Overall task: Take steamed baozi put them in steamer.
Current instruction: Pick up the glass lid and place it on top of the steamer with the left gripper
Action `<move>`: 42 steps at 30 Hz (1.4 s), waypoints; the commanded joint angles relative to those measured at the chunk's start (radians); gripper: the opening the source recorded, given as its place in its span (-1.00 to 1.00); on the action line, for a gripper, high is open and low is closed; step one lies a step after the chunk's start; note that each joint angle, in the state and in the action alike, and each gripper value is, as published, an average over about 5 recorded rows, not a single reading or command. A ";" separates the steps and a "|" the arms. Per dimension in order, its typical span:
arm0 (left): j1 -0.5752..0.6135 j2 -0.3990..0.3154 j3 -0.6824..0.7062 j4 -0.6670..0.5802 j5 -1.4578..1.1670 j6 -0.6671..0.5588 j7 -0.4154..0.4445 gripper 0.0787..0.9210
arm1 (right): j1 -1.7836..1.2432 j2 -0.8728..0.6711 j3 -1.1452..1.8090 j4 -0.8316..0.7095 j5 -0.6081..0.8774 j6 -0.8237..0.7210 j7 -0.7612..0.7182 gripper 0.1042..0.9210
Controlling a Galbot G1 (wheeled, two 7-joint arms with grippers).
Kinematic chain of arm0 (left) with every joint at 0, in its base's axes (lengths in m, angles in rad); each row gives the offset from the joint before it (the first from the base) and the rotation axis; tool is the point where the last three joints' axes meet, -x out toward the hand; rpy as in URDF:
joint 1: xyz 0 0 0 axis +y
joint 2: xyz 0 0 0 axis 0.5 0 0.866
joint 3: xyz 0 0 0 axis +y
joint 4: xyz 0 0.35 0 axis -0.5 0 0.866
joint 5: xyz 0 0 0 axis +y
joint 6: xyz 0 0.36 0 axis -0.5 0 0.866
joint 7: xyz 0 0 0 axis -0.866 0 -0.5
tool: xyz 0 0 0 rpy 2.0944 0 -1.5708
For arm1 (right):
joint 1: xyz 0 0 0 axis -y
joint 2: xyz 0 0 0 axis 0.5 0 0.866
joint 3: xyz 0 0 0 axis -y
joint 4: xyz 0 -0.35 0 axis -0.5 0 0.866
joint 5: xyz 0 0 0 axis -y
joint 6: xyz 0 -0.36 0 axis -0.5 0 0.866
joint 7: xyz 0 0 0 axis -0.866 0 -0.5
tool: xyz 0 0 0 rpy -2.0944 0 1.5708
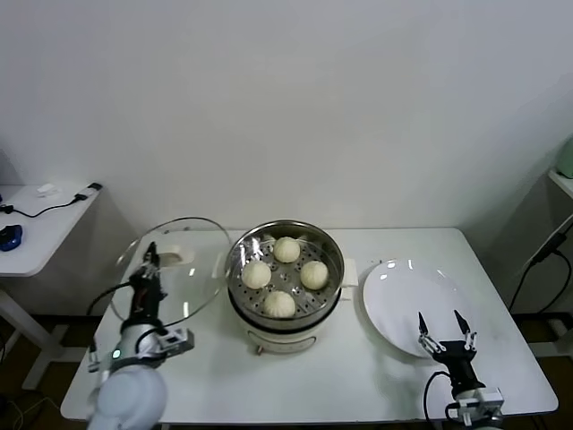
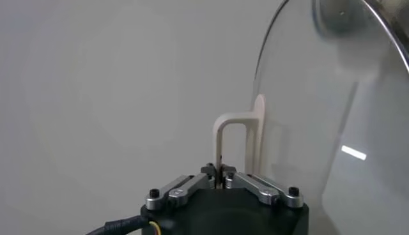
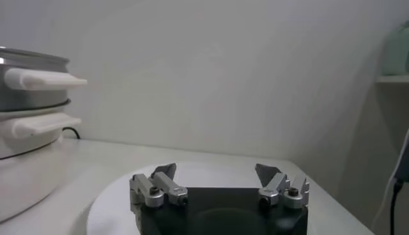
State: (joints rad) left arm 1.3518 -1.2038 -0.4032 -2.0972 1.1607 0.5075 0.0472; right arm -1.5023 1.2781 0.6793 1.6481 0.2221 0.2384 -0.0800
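Note:
Several steamed baozi [image 1: 286,249] lie in the shiny steamer [image 1: 335,258], which sits on a cream-white pot in the middle of the table. To its left, my left gripper [image 1: 149,265] is shut on the cream handle [image 2: 222,137] of the round glass lid [image 1: 183,282]. It holds the lid tilted beside the steamer. In the left wrist view the jaws pinch the thin handle bar, and the lid glass [image 2: 332,108] fills one side. My right gripper [image 1: 444,324] stands open and empty above the near rim of the white plate [image 1: 398,291]. The right wrist view shows the steamer's [image 3: 29,73] side.
The white plate [image 3: 105,204] lies right of the pot. A low side table [image 1: 36,228] with a cable and a blue object stands at the far left. A shelf [image 1: 562,179] and hanging cables sit off the table's right edge.

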 commanded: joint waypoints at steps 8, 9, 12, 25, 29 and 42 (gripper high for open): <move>-0.221 -0.237 0.471 0.045 0.375 0.193 0.217 -0.87 | 0.009 0.003 -0.001 -0.011 -0.017 0.002 0.005 0.76; -0.228 -0.251 0.478 0.059 0.391 0.193 0.221 -0.87 | 0.011 0.004 -0.003 -0.012 -0.018 0.002 0.006 0.76; -0.243 -0.286 0.495 0.094 0.431 0.194 0.233 -0.87 | 0.016 0.007 -0.007 -0.017 -0.019 0.005 0.006 0.76; -0.270 -0.422 0.503 0.229 0.534 0.204 0.242 -0.87 | 0.027 0.002 -0.010 -0.055 -0.016 0.029 0.007 0.76; -0.266 -0.451 0.503 0.258 0.552 0.203 0.238 -0.87 | 0.030 0.003 -0.011 -0.061 -0.015 0.033 0.007 0.76; -0.268 -0.454 0.467 0.327 0.601 0.199 0.213 -0.87 | 0.031 0.007 -0.015 -0.074 -0.017 0.048 0.009 0.76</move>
State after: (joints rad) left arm 1.0901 -1.6089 0.0704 -1.8278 1.7124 0.7044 0.2701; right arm -1.4721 1.2849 0.6644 1.5812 0.2066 0.2800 -0.0713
